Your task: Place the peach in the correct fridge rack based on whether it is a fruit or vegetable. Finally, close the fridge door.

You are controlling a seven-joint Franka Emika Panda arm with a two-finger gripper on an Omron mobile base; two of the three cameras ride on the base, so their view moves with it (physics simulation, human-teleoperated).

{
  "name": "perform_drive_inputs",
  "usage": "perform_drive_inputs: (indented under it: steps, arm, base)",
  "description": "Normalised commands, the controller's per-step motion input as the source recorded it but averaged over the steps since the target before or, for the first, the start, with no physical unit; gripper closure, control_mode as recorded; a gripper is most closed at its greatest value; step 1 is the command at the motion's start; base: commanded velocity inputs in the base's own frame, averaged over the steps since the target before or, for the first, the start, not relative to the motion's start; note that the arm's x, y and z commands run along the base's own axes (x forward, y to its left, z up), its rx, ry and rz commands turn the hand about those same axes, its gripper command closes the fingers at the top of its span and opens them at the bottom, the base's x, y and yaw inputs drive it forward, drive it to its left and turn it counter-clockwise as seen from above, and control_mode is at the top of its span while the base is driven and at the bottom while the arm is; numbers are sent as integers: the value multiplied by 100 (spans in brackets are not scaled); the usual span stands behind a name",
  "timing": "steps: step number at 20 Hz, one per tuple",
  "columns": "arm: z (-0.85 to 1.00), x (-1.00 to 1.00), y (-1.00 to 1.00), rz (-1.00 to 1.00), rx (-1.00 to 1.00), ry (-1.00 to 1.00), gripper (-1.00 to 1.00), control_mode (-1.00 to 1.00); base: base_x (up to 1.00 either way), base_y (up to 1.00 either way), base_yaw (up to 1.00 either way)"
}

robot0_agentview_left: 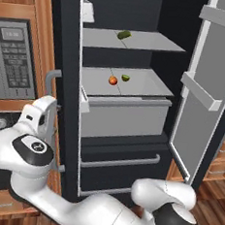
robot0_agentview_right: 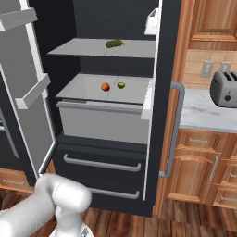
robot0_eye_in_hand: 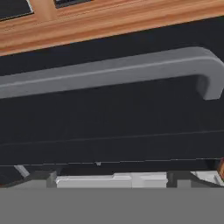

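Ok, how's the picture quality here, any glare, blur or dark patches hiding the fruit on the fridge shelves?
Left base view: flat even light, no glare; the peach on the fridge rack reads clearly but small and soft-edged. Right base view: the same, with the fridge's back wall dark. Hand view: close on the grey door handle, slightly soft, dark door panel featureless.

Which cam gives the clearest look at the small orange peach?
Right base view: the small round orange peach sits unobstructed on the pale-grey lower shelf. Left base view shows it too, at a similar size.
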Motion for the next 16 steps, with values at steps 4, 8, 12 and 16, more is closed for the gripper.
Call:
perform_drive_inputs:
  steps: [4, 8, 12, 16]
  arm:
    - [-36, 86, 100, 0, -35, 1, -100, -100]
    - [-41, 97, 66, 0, -24, 10, -100, -100]
    - [-38, 88, -9, -3, -5, 20, -100, -100]
    - [-36, 35, -68, -1, 0, 9, -100, -100]
  base:
    - [0, 0, 0]
    - [0, 0, 0]
    - [0, 0, 0]
    - [0, 0, 0]
